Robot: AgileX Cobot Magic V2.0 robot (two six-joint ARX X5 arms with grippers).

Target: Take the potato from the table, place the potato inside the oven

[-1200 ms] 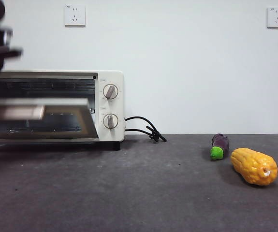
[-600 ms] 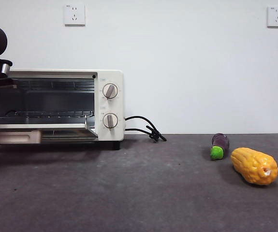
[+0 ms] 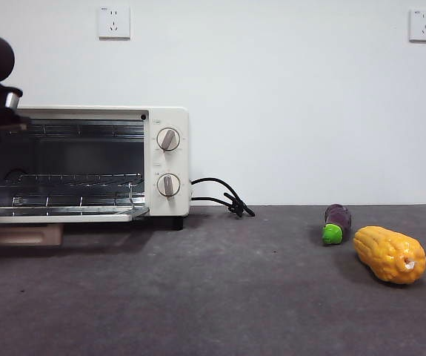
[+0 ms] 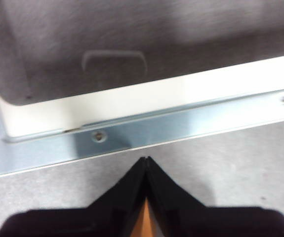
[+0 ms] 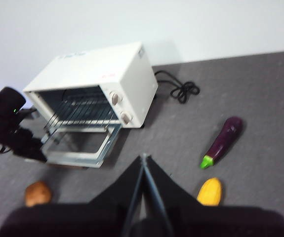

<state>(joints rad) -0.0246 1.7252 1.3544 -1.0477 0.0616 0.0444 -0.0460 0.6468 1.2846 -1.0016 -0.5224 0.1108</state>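
We see the table, then the toaster oven with door dropped flat. Left gripper clenched empty above the door; right gripper clenched empty, high. Potato sits at the door's 7 o'clock.

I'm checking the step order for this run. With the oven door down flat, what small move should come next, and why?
Probably move the left gripper away from the oven door, toward the potato. The door lies fully open, the rack is bare, and the potato sits on the table near the door's front edge, ungrasped.
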